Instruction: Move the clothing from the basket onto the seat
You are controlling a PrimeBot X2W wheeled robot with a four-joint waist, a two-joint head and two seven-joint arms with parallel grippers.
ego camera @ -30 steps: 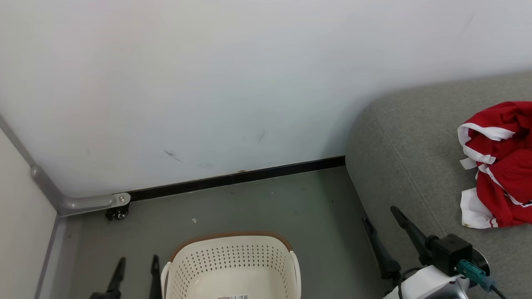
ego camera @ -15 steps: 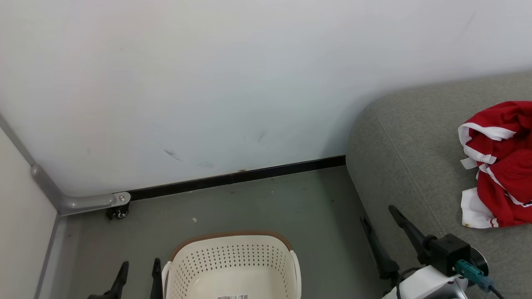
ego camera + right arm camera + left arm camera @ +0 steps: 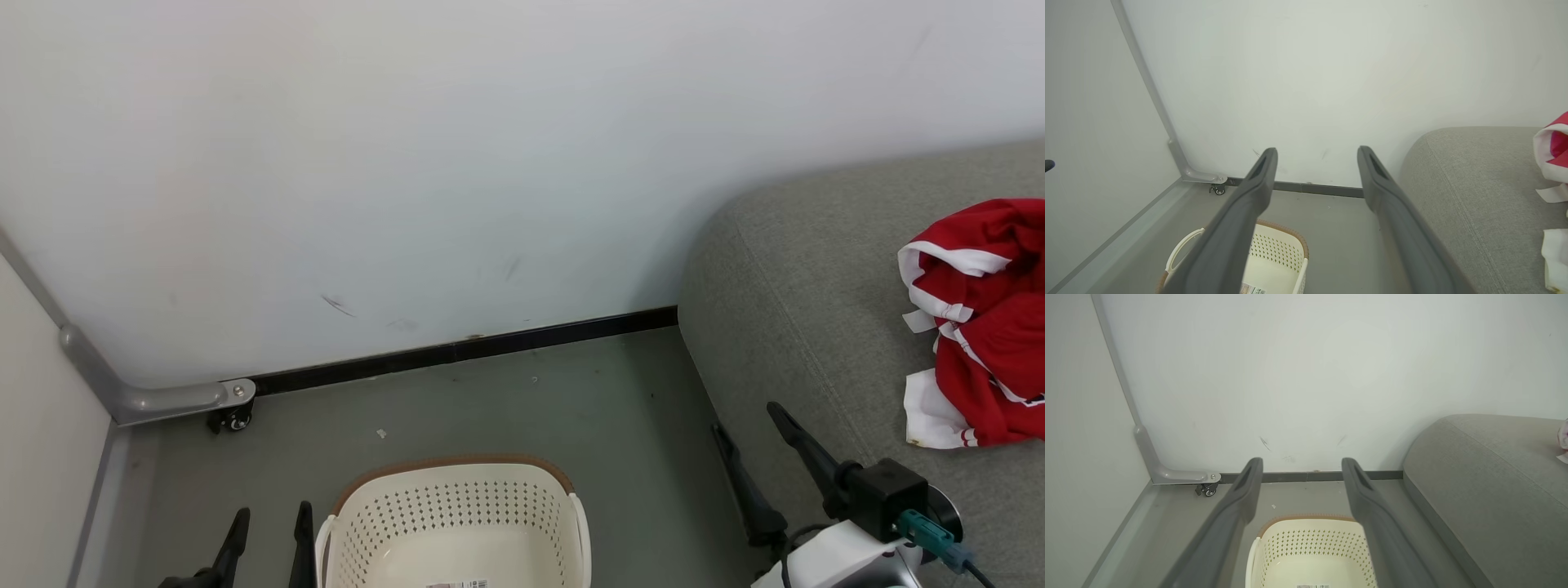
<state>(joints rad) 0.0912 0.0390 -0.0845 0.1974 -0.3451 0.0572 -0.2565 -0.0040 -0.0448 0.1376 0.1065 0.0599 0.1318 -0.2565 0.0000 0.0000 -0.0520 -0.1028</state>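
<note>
On the seat (image 3: 784, 269) lies the clothing (image 3: 988, 327), basket (image 3: 457, 506) bare

Bright, even, softly shadowed light; sharp focus

No text can be read anywhere at this moment. A paper label (image 3: 458, 584) is seen on the bottom of the basket (image 3: 457, 498), at the near edge of the head view. Dark print is carried on it, but it is cut off there and too small to be made out. The same label is caught in both wrist views, equally unreadable. At the far right, a dark mark (image 3: 1038, 400) is glimpsed on the clothing (image 3: 992, 327) lying on the seat (image 3: 784, 286); whether it is lettering cannot be told.
</note>
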